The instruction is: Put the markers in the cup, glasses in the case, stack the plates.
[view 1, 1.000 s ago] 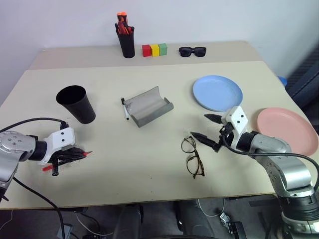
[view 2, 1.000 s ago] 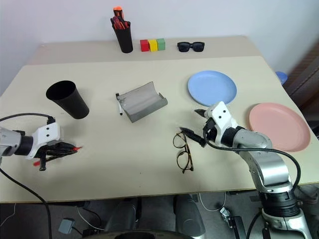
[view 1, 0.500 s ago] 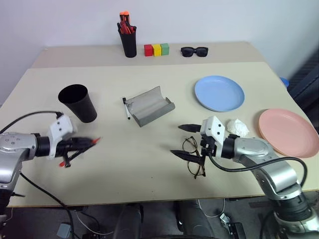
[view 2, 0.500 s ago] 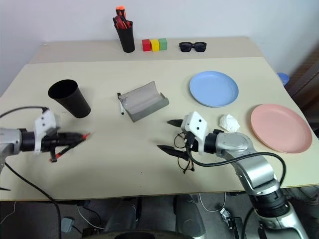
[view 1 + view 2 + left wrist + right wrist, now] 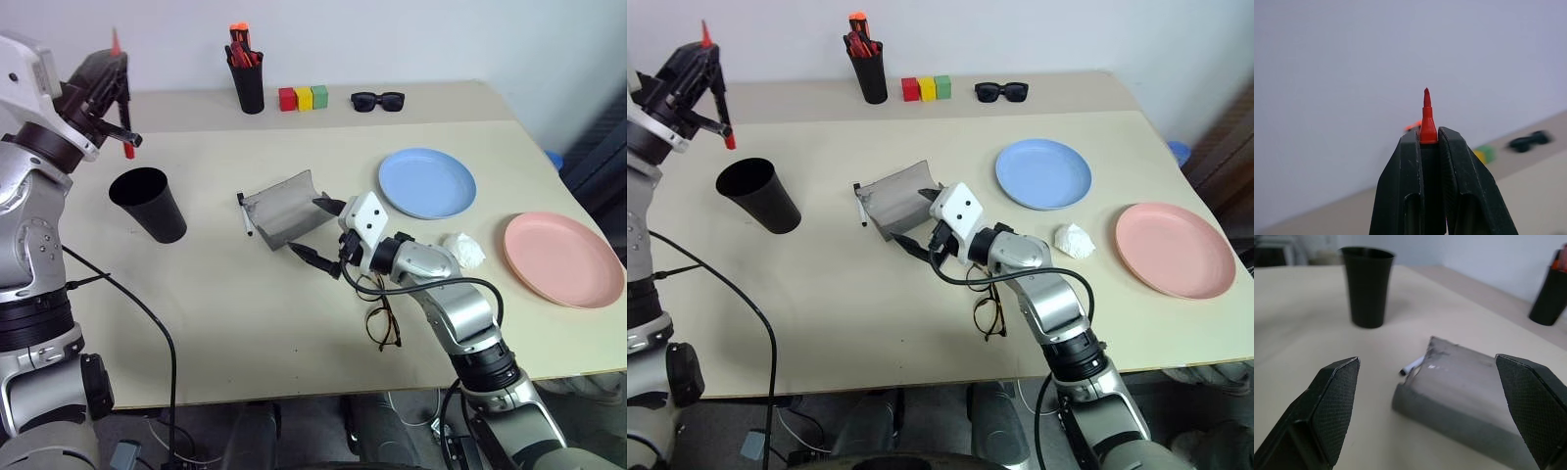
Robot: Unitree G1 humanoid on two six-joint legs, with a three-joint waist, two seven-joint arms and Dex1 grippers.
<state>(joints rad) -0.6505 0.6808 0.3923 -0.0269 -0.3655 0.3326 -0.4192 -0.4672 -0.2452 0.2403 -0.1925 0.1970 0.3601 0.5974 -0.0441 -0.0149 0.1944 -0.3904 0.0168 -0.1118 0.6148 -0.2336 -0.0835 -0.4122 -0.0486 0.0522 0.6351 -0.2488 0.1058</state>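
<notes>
Table (image 5: 294,323) beige, two joined tops – white wall (image 5: 411,39) behind.

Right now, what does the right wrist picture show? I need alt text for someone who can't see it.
The right gripper, fingers wide apart, points at the grey case lying on the beige table. A white marker with a black end lies against the case, with the black cup standing behind.

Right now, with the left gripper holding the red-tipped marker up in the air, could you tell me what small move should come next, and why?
Probably lower the left gripper toward the mouth of the cup and keep the red-tipped marker upright. The fingers are shut on the marker, its tip points up, and the cup stands open and upright below and slightly to the right of it in the head view.
</notes>
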